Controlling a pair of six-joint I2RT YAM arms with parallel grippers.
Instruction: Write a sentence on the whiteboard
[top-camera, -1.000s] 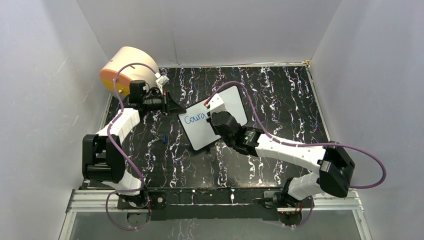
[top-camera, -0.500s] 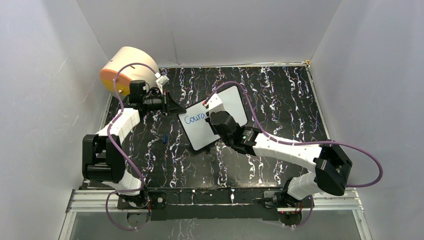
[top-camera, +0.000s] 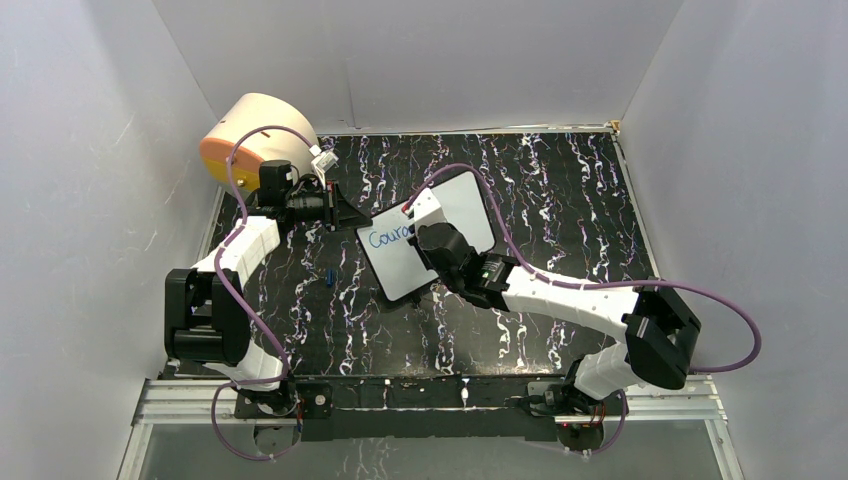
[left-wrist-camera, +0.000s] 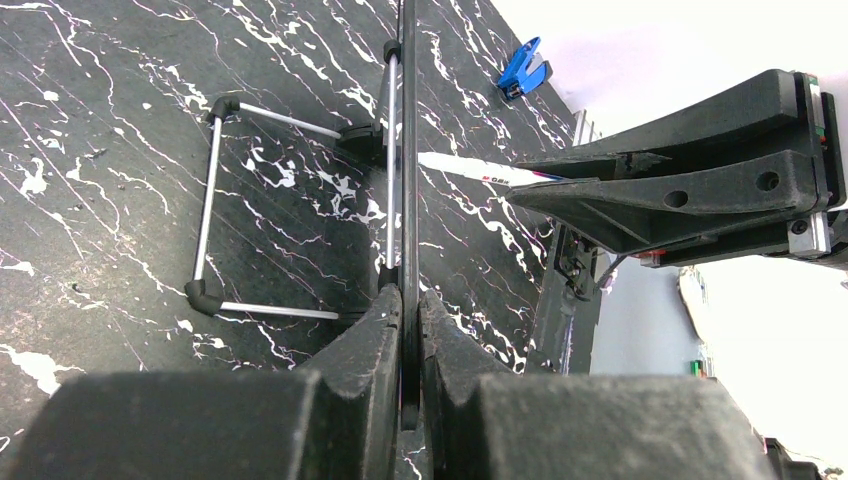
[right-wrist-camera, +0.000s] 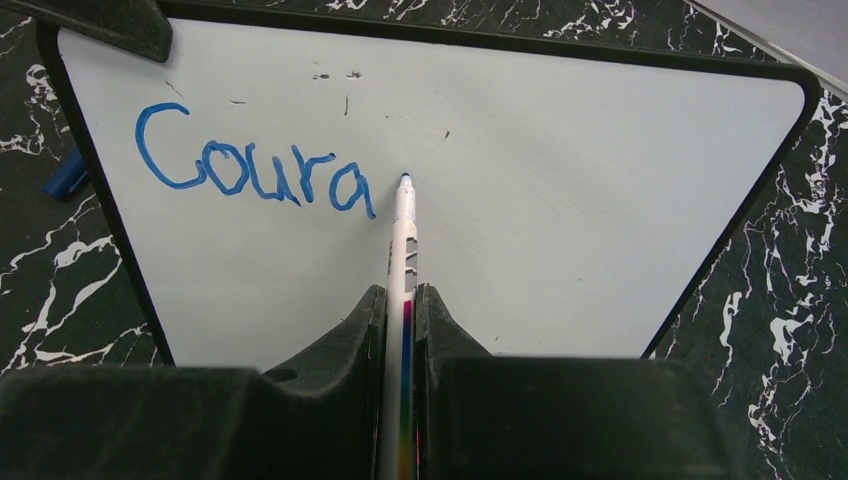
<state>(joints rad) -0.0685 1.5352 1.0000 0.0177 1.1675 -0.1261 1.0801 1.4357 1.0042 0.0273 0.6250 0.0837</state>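
The whiteboard (top-camera: 402, 268) stands about mid-worktop (top-camera: 570, 200), propped on a wire stand (left-wrist-camera: 210, 200). Its face is pale, glossy grey-white with a few small dark specks near the top, inside a thin black rim with rounded corners. Of the sentence (right-wrist-camera: 255, 168) only "Coura" is there, in blue handwriting at the upper left of the face. The left hand (left-wrist-camera: 403, 300) is clamped on the board's left edge. The right hand (right-wrist-camera: 400, 300) is closed on a white marker (right-wrist-camera: 403, 250), whose blue tip sits just right of the last "a". A blue cap (top-camera: 329, 276) lies on the worktop left of the board; a cream-and-orange drum (top-camera: 255, 135) sits at the far left corner.
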